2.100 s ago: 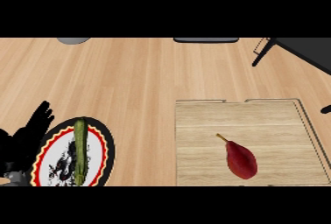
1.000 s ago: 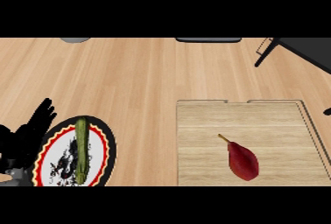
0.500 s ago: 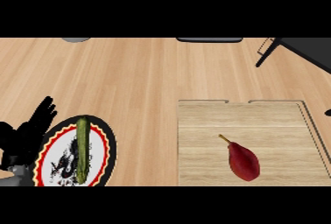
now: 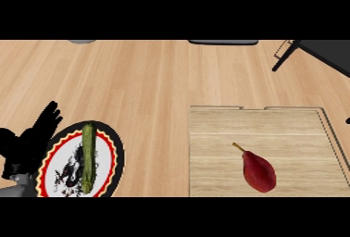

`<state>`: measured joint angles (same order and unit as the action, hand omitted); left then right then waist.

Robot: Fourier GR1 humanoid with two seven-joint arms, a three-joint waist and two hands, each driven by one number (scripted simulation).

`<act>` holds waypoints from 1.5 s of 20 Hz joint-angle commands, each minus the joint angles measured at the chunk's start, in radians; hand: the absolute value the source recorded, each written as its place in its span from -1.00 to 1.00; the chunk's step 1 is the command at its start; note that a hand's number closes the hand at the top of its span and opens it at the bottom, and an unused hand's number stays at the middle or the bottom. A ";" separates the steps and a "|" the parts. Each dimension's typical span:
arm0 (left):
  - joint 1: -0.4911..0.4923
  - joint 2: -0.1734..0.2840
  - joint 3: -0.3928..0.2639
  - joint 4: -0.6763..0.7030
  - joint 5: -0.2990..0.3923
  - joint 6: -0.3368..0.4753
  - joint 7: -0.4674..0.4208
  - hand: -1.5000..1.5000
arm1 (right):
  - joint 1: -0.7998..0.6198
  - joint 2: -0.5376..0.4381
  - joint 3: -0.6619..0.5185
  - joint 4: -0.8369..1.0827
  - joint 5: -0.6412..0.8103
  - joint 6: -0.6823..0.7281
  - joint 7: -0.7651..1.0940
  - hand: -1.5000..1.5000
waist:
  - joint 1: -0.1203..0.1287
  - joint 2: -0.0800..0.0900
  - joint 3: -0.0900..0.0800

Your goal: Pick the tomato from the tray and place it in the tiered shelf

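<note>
Head view, steeply down — counter (image 4: pixel 150 78), close

Dark red, elongated tomato (image 4: pixel 258 170), stem up-left, flat on wooden tray (image 4: pixel 273 121).

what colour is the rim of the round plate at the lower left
Black outer rim with a red and yellow scalloped band inside it, on the round plate; seen in the head view.

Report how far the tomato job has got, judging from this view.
Nothing looks done yet. The red item, long with a stem and more like a pepper than a tomato, lies untouched on the wooden tray. Nothing is in hand: the left hand rests open beside the plate holding a green vegetable, and the right hand is out of view. Left: grasping the item and carrying it to the shelf at upper right.
</note>
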<state>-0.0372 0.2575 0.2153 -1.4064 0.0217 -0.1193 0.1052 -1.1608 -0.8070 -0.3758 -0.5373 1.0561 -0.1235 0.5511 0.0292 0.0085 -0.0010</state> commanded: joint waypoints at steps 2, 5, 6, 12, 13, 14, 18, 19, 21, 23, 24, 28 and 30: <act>0.029 0.018 0.009 -0.016 0.007 -0.027 -0.001 0.00 | -0.029 -0.012 0.002 0.092 0.007 -0.053 -0.065 -1.00 | 0.002 0.000 0.002; 0.070 -0.043 -0.033 -0.086 -0.019 0.021 0.029 0.00 | -0.029 -0.030 -0.041 0.097 -0.040 -0.084 -0.114 -1.00 | 0.003 -0.001 0.002; 0.014 -0.010 0.001 -0.002 0.006 -0.013 -0.005 0.00 | -0.014 -0.017 -0.053 0.096 -0.055 -0.109 -0.117 -1.00 | -0.006 -0.001 0.001; 0.000 -0.022 -0.002 0.033 -0.025 0.020 -0.020 0.00 | -0.052 -0.035 -0.163 0.081 -0.190 -0.093 -0.150 -1.00 | -0.017 -0.004 0.001; 0.027 -0.032 -0.012 -0.039 0.001 0.005 0.026 0.00 | -0.057 -0.058 -0.198 0.101 -0.220 -0.093 -0.160 -1.00 | -0.006 -0.004 0.002; 0.023 -0.008 -0.001 -0.011 -0.013 -0.003 -0.007 0.00 | -0.062 -0.045 -0.195 0.093 -0.225 -0.094 -0.148 -1.00 | -0.010 -0.004 0.001; 0.021 0.005 0.029 0.022 0.000 -0.007 -0.023 0.00 | -0.028 -0.036 -0.243 0.010 -0.310 -0.091 -0.165 -1.00 | -0.031 -0.011 0.001; 0.021 -0.018 0.000 -0.040 -0.013 0.018 0.036 0.00 | -0.051 -0.072 -0.257 -0.005 -0.330 -0.056 -0.174 -1.00 | -0.031 -0.013 0.001; 0.044 0.030 0.045 -0.033 0.022 -0.026 0.022 0.00 | -0.019 -0.079 -0.274 -0.052 -0.362 -0.060 -0.185 -1.00 | -0.031 -0.014 0.001; 0.057 0.015 0.054 -0.008 0.019 -0.011 -0.008 0.00 | -0.024 -0.115 -0.278 -0.139 -0.388 0.012 -0.133 -1.00 | -0.049 -0.021 0.000; 0.017 0.013 0.050 0.038 0.015 -0.013 -0.008 0.00 | -0.018 -0.114 -0.281 -0.174 -0.403 0.019 -0.119 -1.00 | -0.053 -0.018 0.000; 0.062 -0.002 0.047 -0.007 0.002 0.009 -0.011 0.00 | 0.079 -0.184 -0.306 -0.343 -0.439 0.116 -0.018 -1.00 | -0.070 -0.025 0.000; 0.081 -0.014 0.042 -0.054 0.009 0.019 0.031 0.00 | 0.130 -0.244 -0.365 -0.393 -0.473 0.155 0.006 -1.00 | -0.080 -0.030 0.001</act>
<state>0.0231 0.2585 0.2565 -1.4288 0.0290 -0.1172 0.1137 -1.0984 -0.9697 -0.6846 -0.8204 0.6316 -0.0498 0.4996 -0.0322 -0.0148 -0.0010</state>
